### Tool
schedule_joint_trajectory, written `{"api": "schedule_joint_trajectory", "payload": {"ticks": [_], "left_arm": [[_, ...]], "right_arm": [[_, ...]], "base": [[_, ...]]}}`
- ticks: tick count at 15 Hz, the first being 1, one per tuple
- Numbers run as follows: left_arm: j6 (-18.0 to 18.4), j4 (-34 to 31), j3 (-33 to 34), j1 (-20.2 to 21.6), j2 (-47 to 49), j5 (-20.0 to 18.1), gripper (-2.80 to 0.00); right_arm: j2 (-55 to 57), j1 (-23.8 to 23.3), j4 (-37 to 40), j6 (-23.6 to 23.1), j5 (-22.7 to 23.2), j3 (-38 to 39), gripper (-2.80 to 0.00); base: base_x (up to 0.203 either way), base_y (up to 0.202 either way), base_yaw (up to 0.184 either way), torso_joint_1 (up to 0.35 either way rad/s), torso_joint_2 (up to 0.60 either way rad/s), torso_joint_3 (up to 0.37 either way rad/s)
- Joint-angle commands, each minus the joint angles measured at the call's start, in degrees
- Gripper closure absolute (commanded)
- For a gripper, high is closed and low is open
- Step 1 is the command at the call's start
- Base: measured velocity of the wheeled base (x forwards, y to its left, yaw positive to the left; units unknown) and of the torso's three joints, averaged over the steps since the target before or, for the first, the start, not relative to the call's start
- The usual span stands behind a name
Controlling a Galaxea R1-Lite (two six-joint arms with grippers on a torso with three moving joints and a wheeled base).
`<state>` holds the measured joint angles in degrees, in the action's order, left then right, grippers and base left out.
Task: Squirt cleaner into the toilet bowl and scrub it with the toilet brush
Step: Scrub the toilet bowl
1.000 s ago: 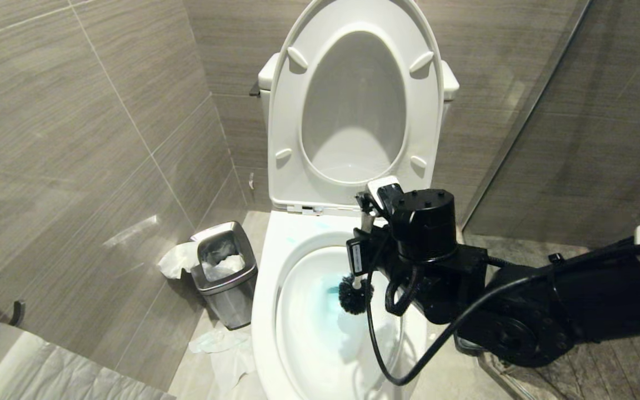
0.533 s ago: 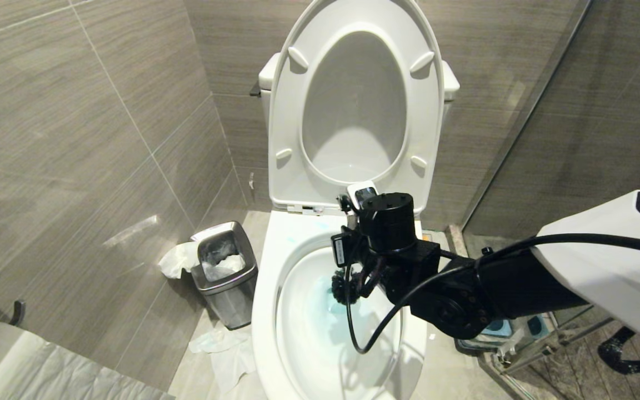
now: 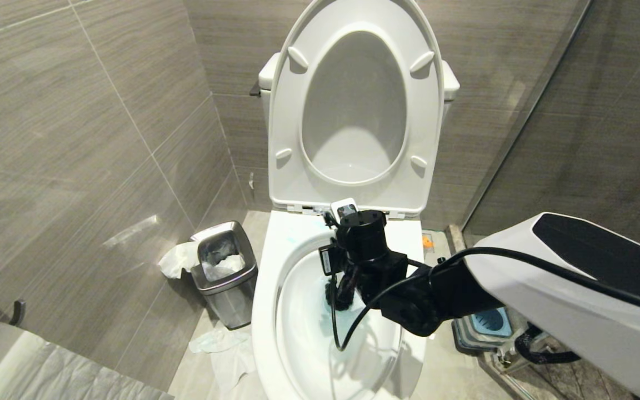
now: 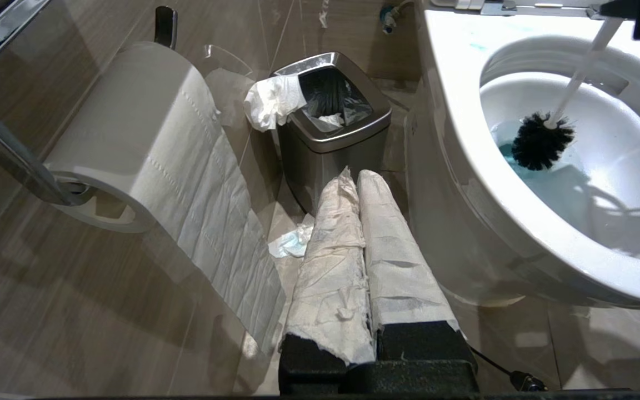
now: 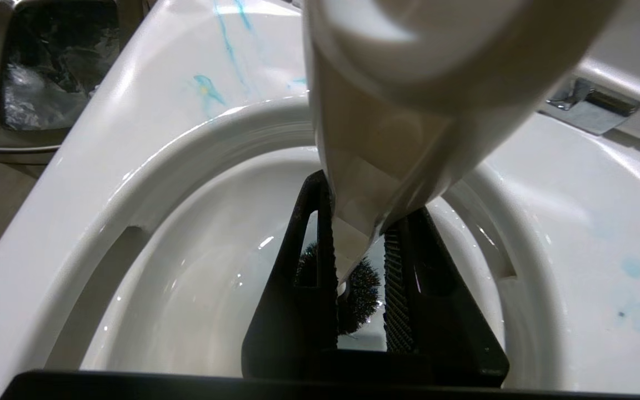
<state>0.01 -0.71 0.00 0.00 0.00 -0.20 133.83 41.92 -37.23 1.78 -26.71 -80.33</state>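
Tiled bathroom: toilet bowl [image 3: 267, 289] holds toilet brush [image 4: 539, 147], cleaner [image 4: 553, 189].

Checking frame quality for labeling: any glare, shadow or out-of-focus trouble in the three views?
Head view: soft sheen on the wall tiles; the right arm hides most of the toilet brush. Left wrist view: sharp, brush head clear, arm shadow across the toilet bowl. Right wrist view: the brush handle, very near the lens, is a pale defocused mass; bright highlights on the wet rim; the right gripper is sharp.
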Motion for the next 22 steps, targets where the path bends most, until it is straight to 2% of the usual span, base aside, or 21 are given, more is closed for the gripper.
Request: {"api": "schedule_joint_trajectory", "payload": {"ticks": [1,5,8,11,16,22], "left_arm": [[0.0,0.0,0.1,0.0,0.0,0.0,0.0],[0.0,0.0,0.1,0.0,0.0,0.0,0.0],[0.0,0.0,0.1,0.0,0.0,0.0,0.0],[0.0,0.0,0.1,-0.1,0.0,0.0,0.0],[0.0,0.0,0.1,-0.1,0.0,0.0,0.0],[0.0,0.0,0.1,0.0,0.0,0.0,0.0]], "right_arm": [[5.2,-0.1,-0.2,0.1,-0.2,-3.1,0.0],[10.3,-0.5,-0.1,-0.2,-0.3,-9.3,0.0],[8.7,-0.5,-0.1,-0.3,-0.4,-9.1,0.0],[0.7,-0.3,0.2,-0.4,-0.5,-5.7,0.0],[-13.5,0.1,0.4,-1.5,-0.5,5.6,0.0],[-10.1,0.2,-1.2,-1.5,-1.0,6.5,0.0]], "base": [[0.0,0.0,0.0,0.0,0.0,0.0],[0.0,0.0,0.0,0.0,0.0,0.0],[0.0,0.0,0.0,0.0,0.0,0.0],[0.0,0.0,0.0,0.0,0.0,0.0],[0.0,0.0,0.0,0.0,0.0,0.0],[0.0,0.0,0.0,0.0,0.0,0.0]]}}
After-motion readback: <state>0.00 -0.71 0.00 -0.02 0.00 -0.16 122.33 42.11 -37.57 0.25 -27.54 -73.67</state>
